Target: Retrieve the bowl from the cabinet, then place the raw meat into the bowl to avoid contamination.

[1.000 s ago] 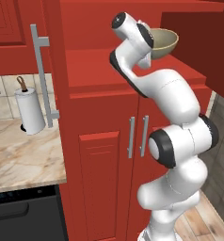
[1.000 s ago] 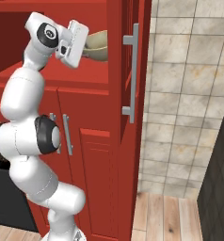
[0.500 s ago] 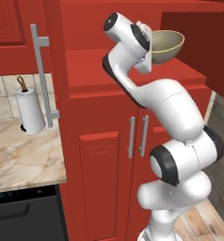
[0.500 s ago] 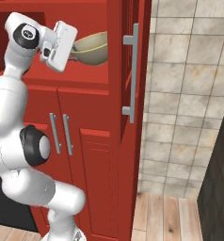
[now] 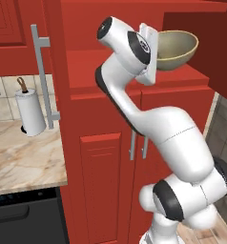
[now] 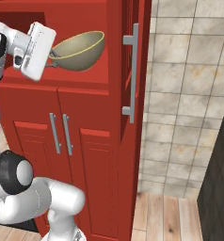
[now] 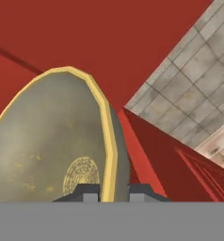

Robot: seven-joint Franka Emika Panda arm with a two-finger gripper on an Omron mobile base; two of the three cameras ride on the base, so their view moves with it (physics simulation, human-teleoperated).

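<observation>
Bowl (image 6: 80,49) drawn outward from cabinet (image 6: 85,141) opening.
Gripper (image 7: 109,192) clamped on bowl rim; retrieval nearly complete, meat transfer pending.

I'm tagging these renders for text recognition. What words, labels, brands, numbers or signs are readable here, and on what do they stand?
None: no readable text anywhere.
The bowl held by the gripper, the cabinet, the paper towel roll and the wall tiles are all plain.
The mark inside the bowl is a ringed pattern, not lettering.
</observation>
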